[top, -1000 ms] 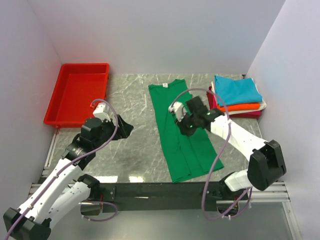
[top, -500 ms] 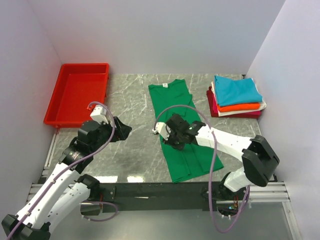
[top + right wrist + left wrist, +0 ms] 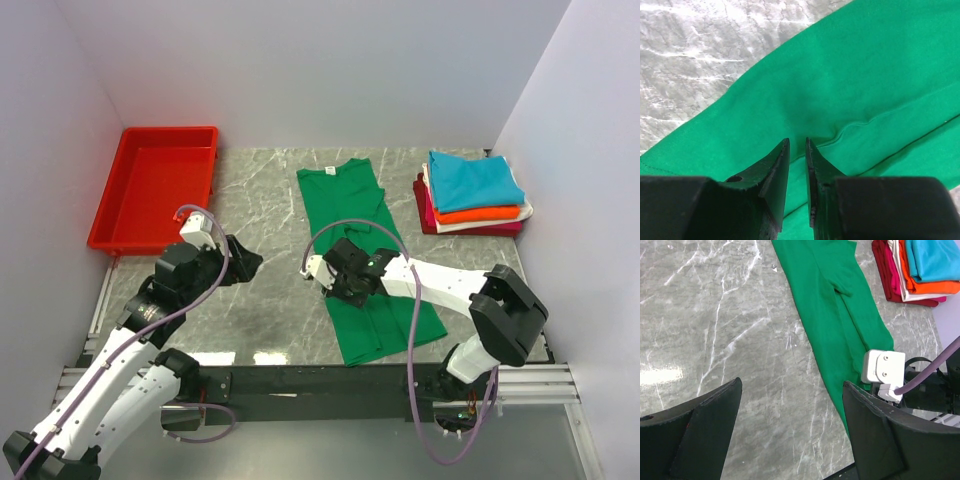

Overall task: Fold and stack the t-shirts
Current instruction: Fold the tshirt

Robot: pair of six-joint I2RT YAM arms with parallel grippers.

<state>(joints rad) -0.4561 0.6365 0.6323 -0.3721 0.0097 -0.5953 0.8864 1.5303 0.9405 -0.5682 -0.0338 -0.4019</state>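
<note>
The green t-shirt (image 3: 345,210) (image 3: 835,325) (image 3: 865,75) lay in the middle of the counter (image 3: 260,200), folded lengthwise into a long strip, with its collar at the far end and its hem near the arm bases. At the far right sat the stack of folded t-shirts, the teal one (image 3: 475,180) (image 3: 935,260) on top, then orange (image 3: 480,213), white and red beneath. The right tool (image 3: 335,288) (image 3: 797,142) was low over the strip's left edge, about halfway along it. Its fingers were only narrowly parted with nothing seen between them; whether the tips touched the cloth could not be told. The left tool (image 3: 245,262) (image 3: 790,390) hung wide open and empty over bare counter left of the green t-shirt. A red tray (image 3: 168,131) stood at the far left
</note>
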